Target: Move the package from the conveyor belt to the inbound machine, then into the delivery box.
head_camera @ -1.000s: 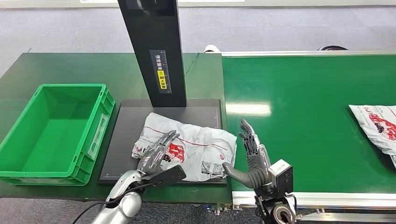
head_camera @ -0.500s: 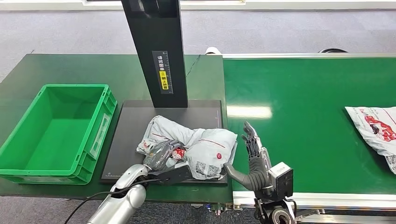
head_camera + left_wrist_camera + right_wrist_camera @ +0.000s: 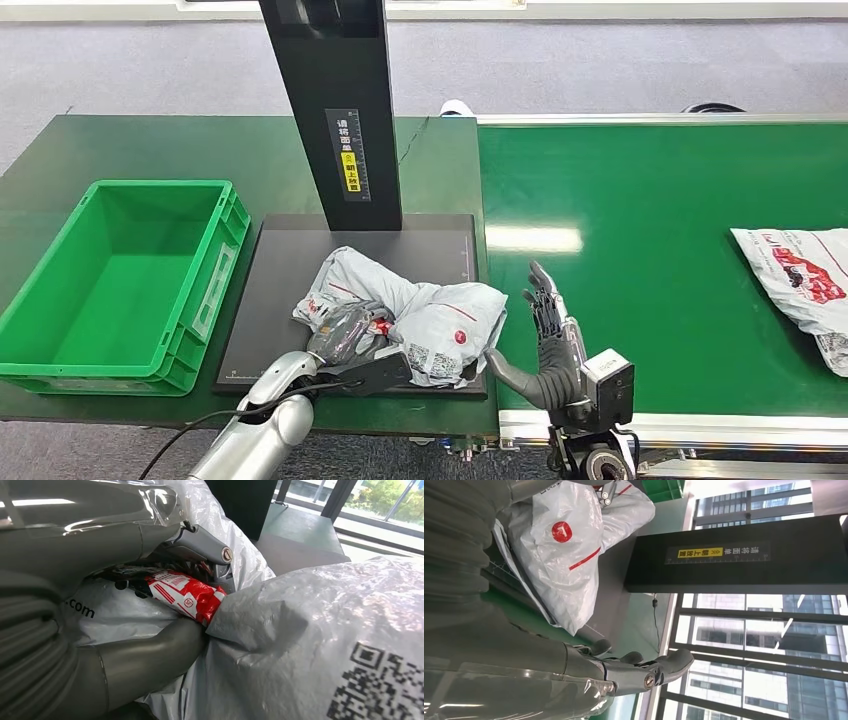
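Observation:
A crumpled white-grey package (image 3: 420, 310) with red print lies on the black plate of the inbound machine (image 3: 290, 270). My left hand (image 3: 347, 330) grips a bunched fold of it near the plate's front; up close, my left hand (image 3: 150, 585) pinches the package (image 3: 310, 640) between its thumb and fingers. My right hand (image 3: 548, 340) stands open and upright over the belt edge, just right of the package and apart from it. From the right wrist, that open hand (image 3: 624, 672) shows beside the package (image 3: 569, 550). The green delivery box (image 3: 120, 285) sits empty to the left.
The machine's black post (image 3: 335, 100) rises behind the plate. A second white package (image 3: 795, 280) lies at the right edge of the green conveyor belt (image 3: 650, 200). The dark green table (image 3: 150, 145) carries the box and machine.
My left hand has closed on the package and bunched it up, its right edge staying in place. My right hand has shifted slightly right. The second package has drifted left on the belt.

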`<state>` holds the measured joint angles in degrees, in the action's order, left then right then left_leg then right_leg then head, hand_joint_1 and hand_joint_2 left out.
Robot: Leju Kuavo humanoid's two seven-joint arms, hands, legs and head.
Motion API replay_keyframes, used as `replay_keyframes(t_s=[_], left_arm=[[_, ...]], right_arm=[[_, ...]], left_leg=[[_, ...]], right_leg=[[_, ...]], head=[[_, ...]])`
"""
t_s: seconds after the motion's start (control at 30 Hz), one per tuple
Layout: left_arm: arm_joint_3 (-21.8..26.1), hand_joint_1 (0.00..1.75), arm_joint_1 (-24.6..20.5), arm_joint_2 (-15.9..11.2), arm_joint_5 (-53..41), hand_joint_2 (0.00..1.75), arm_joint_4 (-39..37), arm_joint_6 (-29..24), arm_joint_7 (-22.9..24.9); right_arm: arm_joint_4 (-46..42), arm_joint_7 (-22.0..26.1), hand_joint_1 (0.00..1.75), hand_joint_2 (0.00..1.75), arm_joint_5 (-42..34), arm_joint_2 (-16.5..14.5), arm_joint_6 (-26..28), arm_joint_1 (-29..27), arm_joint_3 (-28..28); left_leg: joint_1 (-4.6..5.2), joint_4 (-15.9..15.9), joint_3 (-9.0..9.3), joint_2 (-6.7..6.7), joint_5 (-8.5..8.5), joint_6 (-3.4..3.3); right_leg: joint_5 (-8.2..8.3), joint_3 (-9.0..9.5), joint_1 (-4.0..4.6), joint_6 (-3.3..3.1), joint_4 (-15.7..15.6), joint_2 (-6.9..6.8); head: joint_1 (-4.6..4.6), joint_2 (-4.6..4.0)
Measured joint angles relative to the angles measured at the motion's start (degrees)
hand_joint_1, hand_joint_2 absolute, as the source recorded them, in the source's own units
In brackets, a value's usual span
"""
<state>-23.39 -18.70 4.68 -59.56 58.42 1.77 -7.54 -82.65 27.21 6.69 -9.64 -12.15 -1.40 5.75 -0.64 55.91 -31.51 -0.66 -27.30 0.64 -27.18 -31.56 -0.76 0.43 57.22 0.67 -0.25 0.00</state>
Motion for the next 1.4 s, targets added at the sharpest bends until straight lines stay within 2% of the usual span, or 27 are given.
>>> replay_keyframes(t_s=[0.23, 0.4, 0.57, 0.67, 0.73, 0.9, 1.0, 1.2, 1.4], left_arm=[[0.2, 1.75, 0.2, 0.0, 1.7, 1.75, 0.0, -0.8, -0.6], [1.6, 1.75, 2.2, 0.1, 5.3, 1.75, 2.0, -4.7, -2.9], [1.7, 1.75, 5.2, -0.5, -4.9, 1.75, 7.2, -23.2, -2.3], [3.8, 1.75, 7.3, -0.7, -9.3, 1.75, 13.7, -34.9, -7.6], [7.1, 1.75, 8.1, -0.7, -8.9, 1.75, 18.6, -39.9, -11.9], [15.1, 1.75, 8.2, -0.9, -4.1, 1.75, 25.0, -40.9, -18.8], [18.8, 1.75, 8.2, -0.4, -3.4, 1.75, 27.0, -40.9, -21.1], [21.8, 1.75, 8.2, 0.1, -3.1, 1.75, 28.8, -40.9, -21.9], [25.8, 1.75, 8.2, 1.3, -1.0, 1.75, 31.3, -40.9, -26.6]], right_arm=[[0.0, -0.1, 0.0, 1.75, 0.0, -0.1, 0.1, -0.1, -0.2], [-0.2, -0.3, 0.0, 1.75, -0.2, -0.2, 0.3, -0.5, -0.3], [-0.3, -0.3, 0.0, 1.75, -0.9, -0.2, 0.5, -0.7, -0.5], [-0.3, -0.3, 0.0, 1.75, -2.2, -0.1, 1.3, -0.7, -0.5], [-0.3, -0.3, 0.0, 1.75, -3.0, 0.0, 1.8, -0.9, -0.6], [-0.3, -0.3, 0.0, 1.75, -3.6, 0.1, 2.2, -1.2, -0.8], [-0.3, -0.3, 0.0, 1.75, -3.7, 0.1, 2.2, -1.2, -0.9], [-0.3, -0.3, 0.0, 1.75, -3.7, 0.1, 2.2, -1.2, -1.0], [-0.3, -0.3, 0.0, 1.75, -3.7, 0.1, 2.8, -1.2, -1.1]], left_leg=[[0.0, 0.0, -0.01, 0.0, 0.0, 0.0], [0.0, 0.0, -0.13, 0.03, 0.0, 0.0], [-0.01, 0.0, -0.36, 0.04, 0.01, 0.0], [-0.01, 0.0, -0.45, 0.07, 0.01, 0.01], [-0.01, 0.0, -0.49, 0.07, 0.0, 0.02], [-0.04, 0.0, -0.51, 0.06, 0.0, 0.02], [-0.04, 0.0, -0.5, 0.07, 0.0, 0.02], [-0.02, 0.0, -0.52, 0.05, 0.0, 0.02], [-0.03, 0.0, -0.53, 0.06, 0.0, 0.02]], right_leg=[[0.0, -0.01, 0.0, 0.0, 0.0, 0.01], [0.0, -0.17, 0.0, 0.0, 0.0, 0.03], [0.01, -0.39, 0.01, 0.0, 0.0, 0.05], [0.01, -0.5, 0.01, 0.0, 0.0, 0.09], [0.0, -0.56, 0.01, -0.01, 0.0, 0.11], [0.0, -0.58, 0.03, -0.01, 0.0, 0.1], [0.0, -0.58, 0.02, -0.01, 0.0, 0.11], [0.0, -0.58, 0.01, -0.01, 0.0, 0.1], [0.0, -0.6, 0.02, -0.01, 0.0, 0.1]], head=[[0.01, 0.0], [0.01, 0.0], [0.0, 0.0], [0.0, 0.0], [0.01, 0.0], [0.01, 0.0], [0.0, 0.0], [0.01, 0.0], [-0.01, 0.0]])
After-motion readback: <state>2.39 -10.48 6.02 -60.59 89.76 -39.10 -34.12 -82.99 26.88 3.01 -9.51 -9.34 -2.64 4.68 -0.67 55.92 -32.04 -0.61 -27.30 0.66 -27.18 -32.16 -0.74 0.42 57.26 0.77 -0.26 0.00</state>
